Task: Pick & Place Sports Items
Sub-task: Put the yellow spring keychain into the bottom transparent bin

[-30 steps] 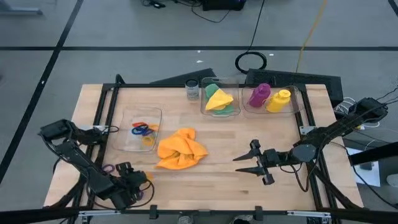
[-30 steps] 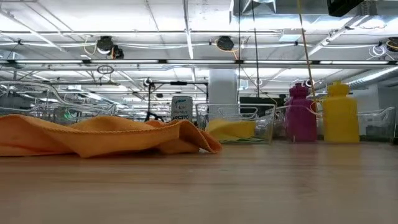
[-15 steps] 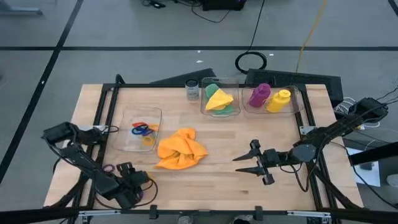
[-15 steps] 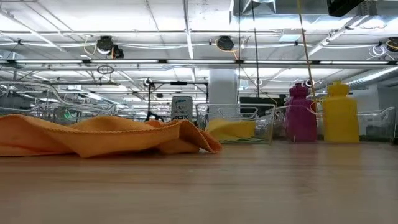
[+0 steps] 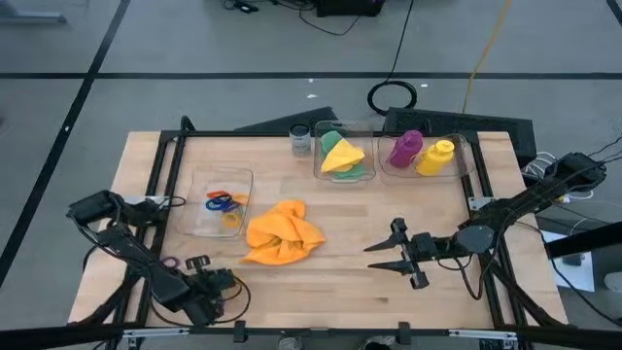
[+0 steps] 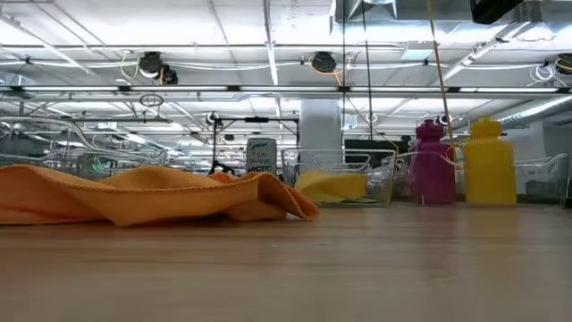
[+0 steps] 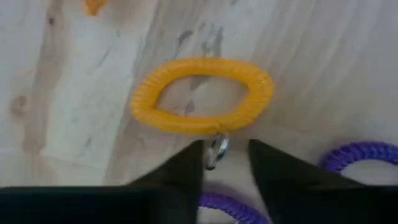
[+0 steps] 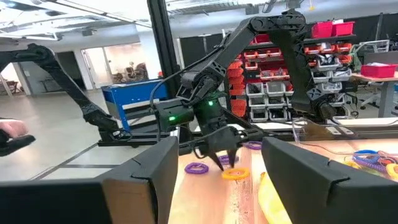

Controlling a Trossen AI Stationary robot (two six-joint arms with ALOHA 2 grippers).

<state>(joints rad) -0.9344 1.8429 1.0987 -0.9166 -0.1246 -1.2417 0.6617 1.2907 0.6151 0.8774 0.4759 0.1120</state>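
- left gripper (image 7: 225, 163) – low over the table's near-left corner, about 7 o'clock from the table centre in the high view; jaws narrowed, tips either side of the small metal ring (image 7: 217, 149) on a yellow coil ring (image 7: 202, 96); whether they pinch it yet I cannot tell
- purple coil rings (image 7: 360, 154) lie just beside the yellow one on the wood; another purple ring (image 5: 169, 262) sits apart, toward 9 o'clock of the gripper
- clear box (image 5: 199, 216) at 9 o'clock of centre holds red, blue and yellow elastic rings (image 5: 223, 202)
- orange cloth (image 5: 282, 231) crumpled on the bare table (image 5: 389, 292), just beside that box, near centre
- small metal can (image 5: 300, 141) at 12 o'clock, at the far edge
- next box (image 5: 323, 167) holds a yellow cloth (image 5: 341, 154) on top of a green cloth (image 5: 364, 167)
- far-right box (image 5: 463, 165) – purple bottle (image 5: 404, 148) and yellow bottle (image 5: 436, 157) side by side
- right gripper (image 5: 393, 249) – hovering at 4 o'clock of centre, jaws apart, nothing between them, pointing toward the orange cloth
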